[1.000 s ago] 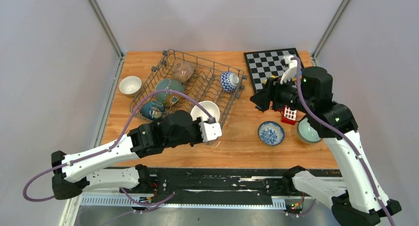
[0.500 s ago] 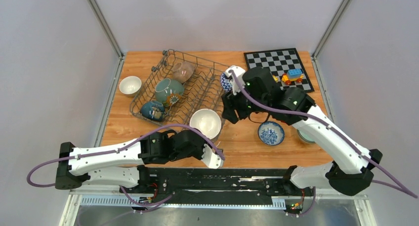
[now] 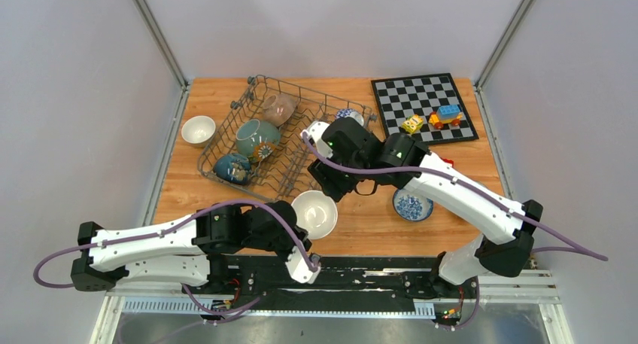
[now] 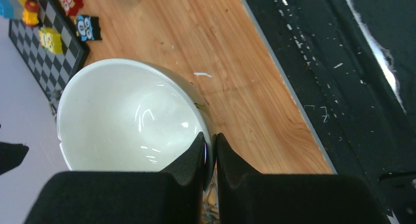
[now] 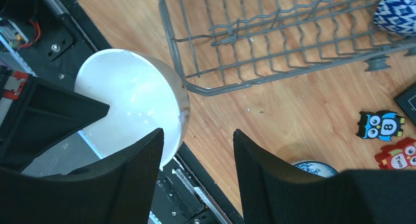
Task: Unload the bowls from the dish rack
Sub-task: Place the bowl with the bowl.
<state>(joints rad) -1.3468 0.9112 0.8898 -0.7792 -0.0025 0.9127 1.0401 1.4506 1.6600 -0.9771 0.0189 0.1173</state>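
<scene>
Basically, left gripper (image 4: 210,138) was clenched on the rim of the white bowl (image 4: 122,121), one finger inside and one outside. The bowl hung tilted at lower centre of the top view, clear of the dish rack (image 5: 216,90) and just inside the near edge of the table (image 3: 369,223). Right gripper (image 5: 197,136) was released and held nothing, its jaws standing apart above the rack's near corner with the white bowl just left of them in its own view.

Risks:
- The pinch was on a thin, glossy rim only, so the bowl could swivel or slip out if the arm moved fast.
- The bowl hung over the wood just short of the black rail at the table edge. Let go there, it would likely drop onto the wood.
- Both arms were crowded together at the rack's near corner. If the right gripper dropped or the left one lifted, they could knock each other or the bowl.

The rack sat upper left of centre and still held the teal bowl (image 3: 257,137), dark blue bowl (image 3: 232,167), pinkish bowl (image 3: 280,109) and blue-white bowl (image 3: 347,115).

Versus a second earlier:
- The white bowl had been at the rack's near corner and had since been pulled down-frame toward the arm bases.
- The right arm had swung from over the chessboard (image 3: 425,107) at upper right across to the rack.
- The toys on the board had become visible.
</scene>
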